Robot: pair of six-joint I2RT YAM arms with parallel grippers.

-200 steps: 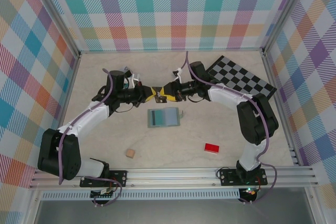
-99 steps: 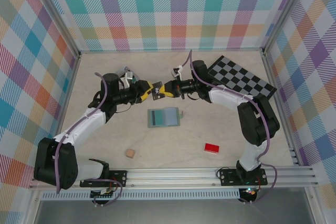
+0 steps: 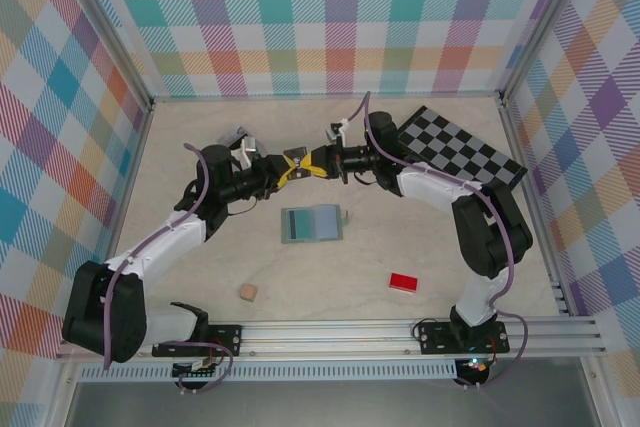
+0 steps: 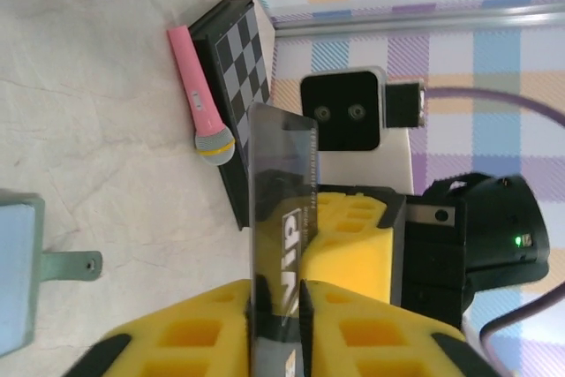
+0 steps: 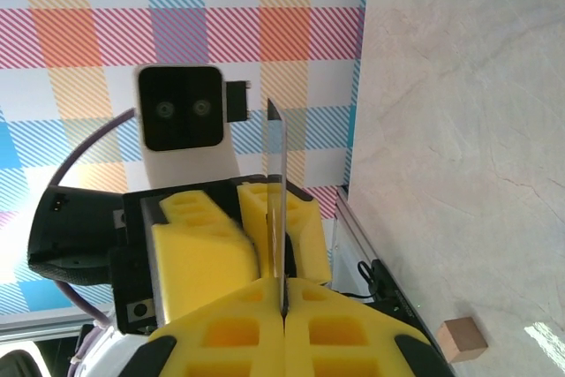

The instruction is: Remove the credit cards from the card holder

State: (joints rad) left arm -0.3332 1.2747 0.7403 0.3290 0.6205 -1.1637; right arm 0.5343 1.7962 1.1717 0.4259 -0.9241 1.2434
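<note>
Yellow foam on the left hand and right hand, dark grey credit card between them, pale blue-grey card holder near them, black-and-grey checkered board beside the right hand.

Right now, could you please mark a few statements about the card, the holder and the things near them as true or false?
1. The left gripper and the right gripper both have their fingers on one dark card. True.
2. The holder lies folded shut. False: it lies open and flat, below the two grippers in the top view.
3. The red block sits inside the holder. False: it lies apart from the holder, toward the right arm's base.
4. The board lies on the right arm's side. True.
</note>
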